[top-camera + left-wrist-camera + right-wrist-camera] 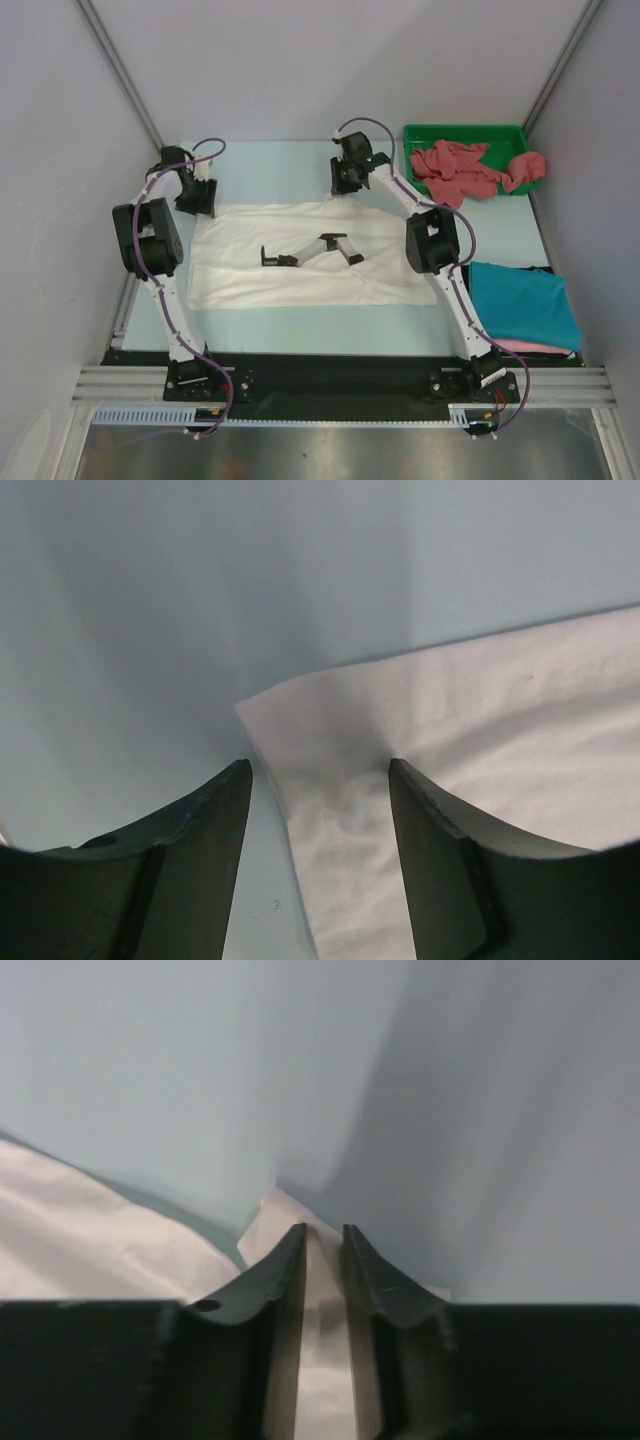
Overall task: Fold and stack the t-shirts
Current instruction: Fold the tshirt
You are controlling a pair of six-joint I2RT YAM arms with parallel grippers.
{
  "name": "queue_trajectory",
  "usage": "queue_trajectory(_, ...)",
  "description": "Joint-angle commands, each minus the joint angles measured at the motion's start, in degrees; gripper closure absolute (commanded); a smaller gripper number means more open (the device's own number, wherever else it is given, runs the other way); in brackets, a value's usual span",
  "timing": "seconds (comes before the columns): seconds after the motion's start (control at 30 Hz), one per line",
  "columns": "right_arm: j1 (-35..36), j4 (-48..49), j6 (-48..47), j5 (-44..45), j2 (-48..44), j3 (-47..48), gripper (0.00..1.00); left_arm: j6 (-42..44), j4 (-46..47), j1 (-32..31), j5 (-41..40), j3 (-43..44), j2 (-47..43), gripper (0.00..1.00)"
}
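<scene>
A white t-shirt (pixel 300 265) lies spread flat in the middle of the table, with a black and grey print (pixel 310 250) on it. My left gripper (pixel 197 200) is at its far left corner. In the left wrist view the gripper (pixel 320 780) is open, and the jaws straddle the shirt's corner (pixel 350 780). My right gripper (pixel 345 185) is at the shirt's far right edge. In the right wrist view it (pixel 323 1235) is nearly closed around a fold of the white shirt (pixel 325 1290). Dusty red t-shirts (pixel 465 168) lie crumpled in the tray. A folded teal t-shirt (pixel 520 302) rests on a pink one (pixel 535 347).
The green tray (pixel 465 133) stands at the back right corner. The teal and pink stack lies at the right edge of the table beside the right arm. White walls close in the left, back and right sides.
</scene>
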Motion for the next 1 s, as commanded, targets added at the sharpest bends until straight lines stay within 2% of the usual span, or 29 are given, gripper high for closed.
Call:
queue_trajectory(0.0, 0.6, 1.0, -2.5, 2.4, -0.5, 2.5, 0.67, -0.2, -1.6, 0.3, 2.8, 2.5, 0.4, 0.37)
queue_trajectory(0.07, 0.6, 1.3, -3.2, 2.5, -0.7, 2.3, 0.58, -0.2, -1.7, 0.2, 3.0, 2.4, 0.7, 0.37)
queue_trajectory(0.13, 0.6, 1.6, -3.9, 2.3, -0.4, 2.4, 0.6, -0.4, -1.6, 0.2, 2.9, 2.7, 1.3, 0.37)
queue_trajectory(0.2, 0.7, 1.0, -4.0, 2.6, -0.1, 2.4, 0.73, -1.0, -2.0, 0.2, 3.5, 3.4, 1.8, 0.39)
queue_trajectory(0.27, 0.6, 0.4, -3.5, 3.1, 0.4, 2.4, 0.93, -1.8, -2.4, 0.2, 4.4, 3.9, 2.4, 0.44)
queue_trajectory(0.3, 0.4, 0.1, -3.1, 3.5, 0.2, 2.6, 1.0, -1.8, -2.5, 0.2, 4.6, 4.1, 2.4, 0.47)
queue_trajectory(0.4, -0.9, 1.0, 0.3, 3.7, -2.3, 2.3, 1.0, -2.1, -2.7, 0.1, 4.1, 4.5, 2.7, 0.68)
queue_trajectory(0.43, -1.3, 1.4, 1.1, 4.1, -3.6, 2.3, 1.0, -2.2, -2.8, 0.1, 4.2, 4.6, 2.7, 0.82)
queue_trajectory(0.5, -2.7, 4.1, 3.6, 5.0, -8.3, 0.8, 1.0, -2.2, -3.1, 0.1, 4.8, 4.9, 2.1, 0.97)
queue_trajectory(0.53, -3.3, 5.1, 4.6, 5.2, -10.1, 0.0, 1.0, -2.4, -3.0, 0.1, 5.2, 4.8, 1.9, 1.0)
queue_trajectory(0.77, -4.3, 12.1, 9.0, 7.1, -26.5, -15.4, 1.0, -3.2, 2.2, 0.1, 7.9, -1.3, -5.2, 1.0)
queue_trajectory(0.97, -3.4, 14.6, 17.3, 10.4, -43.4, -41.3, 1.0, -0.9, 4.4, 0.3, 10.0, -8.1, -15.5, 1.0)
